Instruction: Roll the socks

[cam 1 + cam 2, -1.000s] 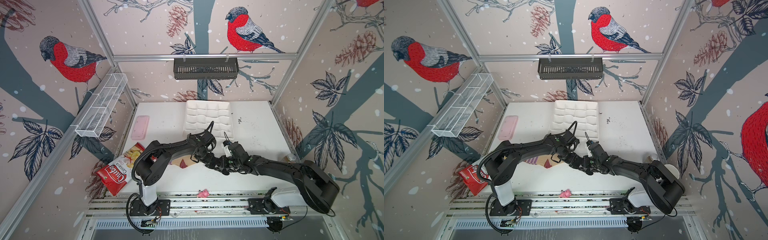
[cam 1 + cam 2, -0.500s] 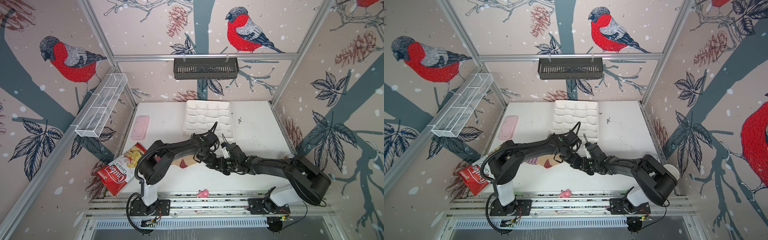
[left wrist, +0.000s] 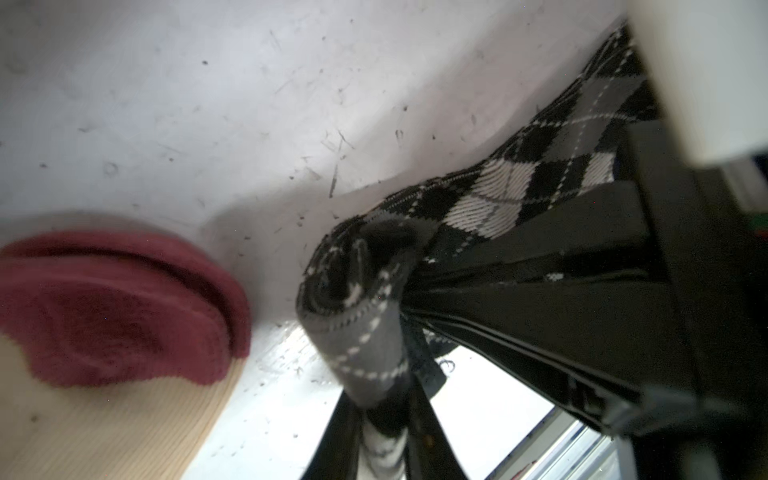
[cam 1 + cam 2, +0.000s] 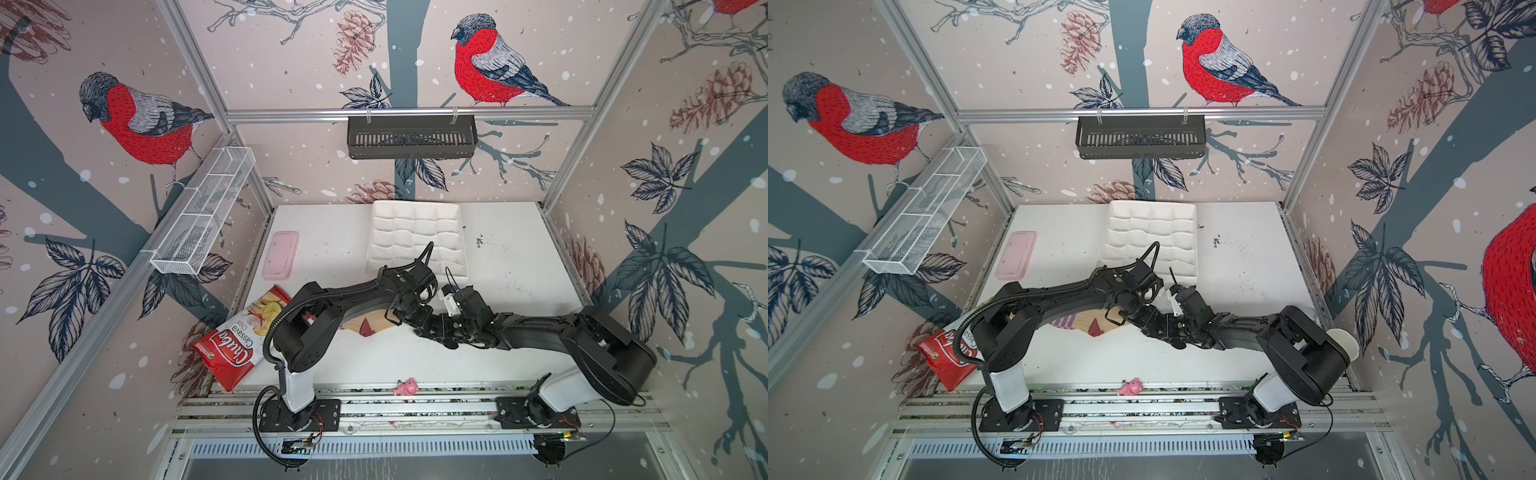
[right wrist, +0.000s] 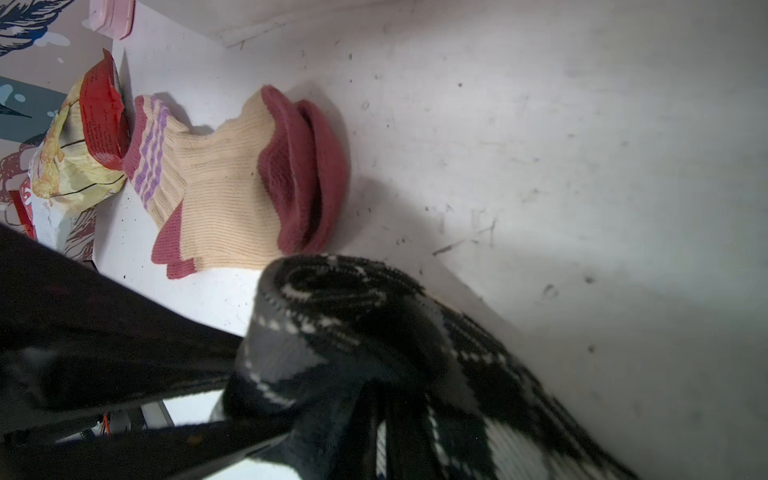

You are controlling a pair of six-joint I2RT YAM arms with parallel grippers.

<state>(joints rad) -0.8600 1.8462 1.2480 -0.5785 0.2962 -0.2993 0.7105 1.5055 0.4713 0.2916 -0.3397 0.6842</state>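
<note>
Both arms meet just below the middle of the frame in both top views, low over the white tabletop (image 4: 332, 249). The right gripper (image 4: 419, 326) reaches in from the right. In the left wrist view its two black fingers (image 3: 540, 316) close together on the black, grey and white argyle sock (image 3: 353, 299), clamping the fabric beside its wound-up end. That end is a tight spiral, and the rest of the sock runs out flat over the table. From above, the arms hide it.

The left gripper (image 4: 404, 318) points down at the same spot. In its own wrist view two dark bars flank a strip of the argyle fabric, but I cannot tell whether it is pinching or slack.

The tan sock (image 5: 224, 199), ribbed knit with a maroon toe and heel and purple stripes at the cuff, lies flat just left of the grippers, partly under the left forearm in both top views. Its toe is just beside the roll, with a strip of bare table between them.

At the left edge of the table a crinkled red and white chips bag (image 4: 237, 345) hangs partly over the side. A flat pink case (image 4: 281, 254) lies above it, and a white quilted tray (image 4: 415, 237) sits at upper centre. A small pink toy (image 4: 406, 387) rests on the front rail.
</note>
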